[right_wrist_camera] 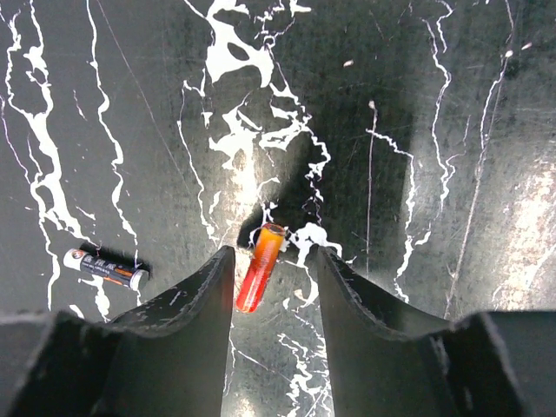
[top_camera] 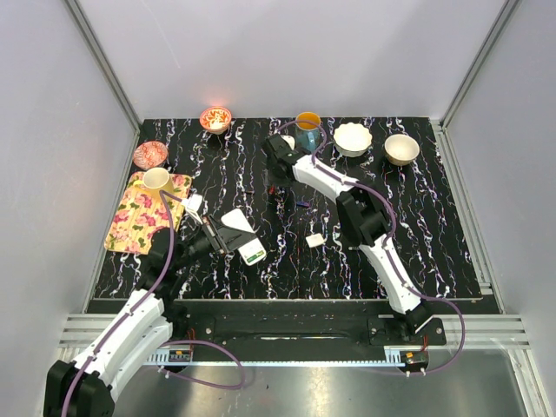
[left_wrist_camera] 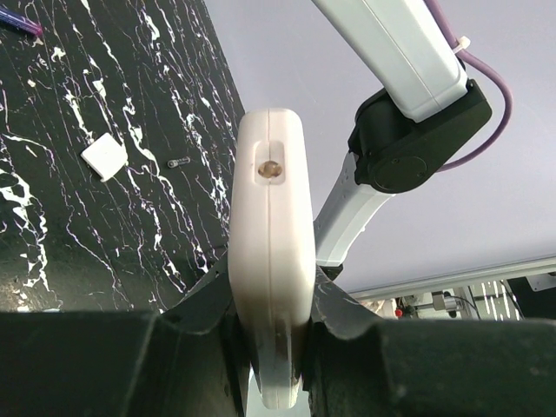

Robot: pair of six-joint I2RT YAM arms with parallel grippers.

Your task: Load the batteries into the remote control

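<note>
My left gripper [top_camera: 217,236] is shut on the white remote control [top_camera: 241,233] and holds it above the table's left half. In the left wrist view the remote control [left_wrist_camera: 271,200] stands edge-on, pinched between the fingers of the left gripper [left_wrist_camera: 271,291]. My right gripper [top_camera: 280,188] is down at the table's middle back. Its open jaws straddle a reddish-orange battery [right_wrist_camera: 259,268] lying on the black mat, close to the left finger [right_wrist_camera: 204,295]. The right gripper [right_wrist_camera: 275,254] leaves a gap on the battery's right side. A dark battery [right_wrist_camera: 104,268] lies to the left.
A small white square cover piece [top_camera: 315,240] lies mid-table, also the cover piece [left_wrist_camera: 104,156] in the left wrist view. A floral tray [top_camera: 139,221] with a cup [top_camera: 156,178] sits left. Bowls [top_camera: 215,117] [top_camera: 353,139] [top_camera: 401,148] and a teal cup [top_camera: 307,129] line the back.
</note>
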